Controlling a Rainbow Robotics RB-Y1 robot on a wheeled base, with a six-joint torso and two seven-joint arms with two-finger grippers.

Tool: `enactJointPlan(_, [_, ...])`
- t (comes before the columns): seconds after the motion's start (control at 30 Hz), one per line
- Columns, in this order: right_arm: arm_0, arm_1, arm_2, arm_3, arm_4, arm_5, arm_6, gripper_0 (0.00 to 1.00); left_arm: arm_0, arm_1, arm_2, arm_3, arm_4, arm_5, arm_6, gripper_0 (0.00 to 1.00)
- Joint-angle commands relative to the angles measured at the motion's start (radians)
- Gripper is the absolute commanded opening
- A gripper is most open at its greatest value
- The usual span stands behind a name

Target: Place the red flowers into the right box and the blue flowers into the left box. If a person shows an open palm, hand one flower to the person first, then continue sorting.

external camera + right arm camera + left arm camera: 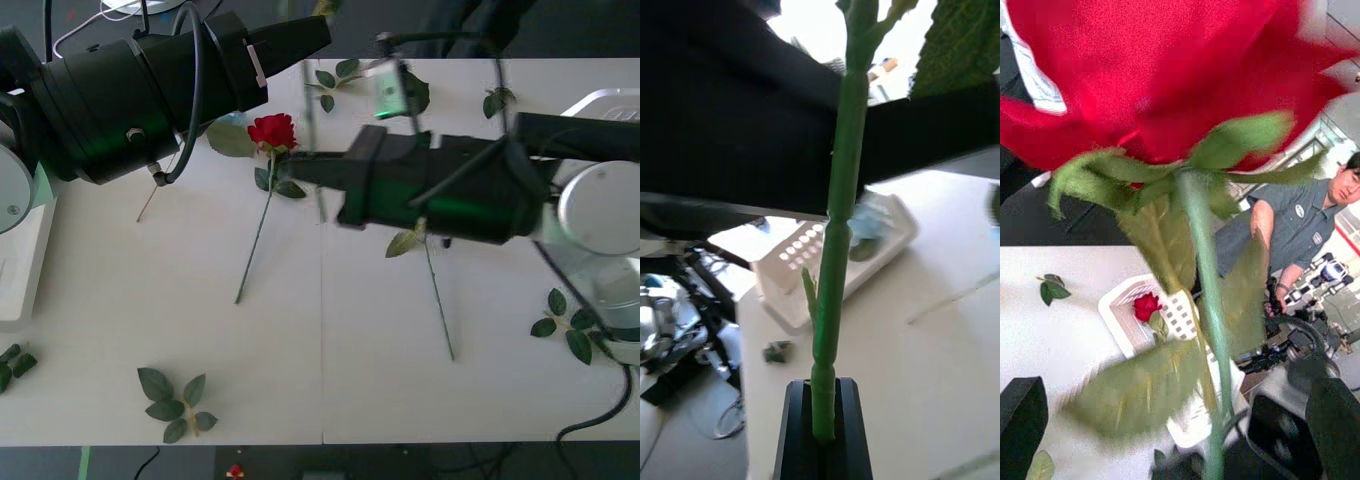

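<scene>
Lying at table centre, one red rose (272, 131); a second sits in the right box (1124, 319) at three o'clock. Right gripper (822, 427) is clamped on a green stem (836, 247); left gripper is open and holds nothing.

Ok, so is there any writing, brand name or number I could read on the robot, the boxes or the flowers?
No text can be read here.
White tab on the left arm: too blurred to tell if it carries print.
right box: no print seen.
left box: no print seen.
stem clamped in the right gripper: no tag or label.
</scene>
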State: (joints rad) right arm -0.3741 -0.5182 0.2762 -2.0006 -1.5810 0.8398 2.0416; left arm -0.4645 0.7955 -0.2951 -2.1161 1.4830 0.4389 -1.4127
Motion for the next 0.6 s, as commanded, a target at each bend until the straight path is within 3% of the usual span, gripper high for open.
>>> enactJointPlan(0.03, [0.089, -0.135, -0.126, -0.02, -0.004, -0.008, -0.028, 0.0, -0.025, -0.012, -0.004, -0.027, 0.01, -0.012, -0.066, 1.0])
enactJointPlan(0.37, [0.316, -0.391, -0.411, -0.02, 0.147, -0.001, -0.202, 0.0, -0.025, -0.012, -0.004, -0.027, 0.01, -0.012, -0.066, 1.0])
enactJointPlan(0.6, [0.406, -0.437, -0.56, -0.02, 0.141, -0.041, -0.224, 0.0, -0.025, -0.012, -0.004, -0.027, 0.01, -0.012, -0.066, 1.0])
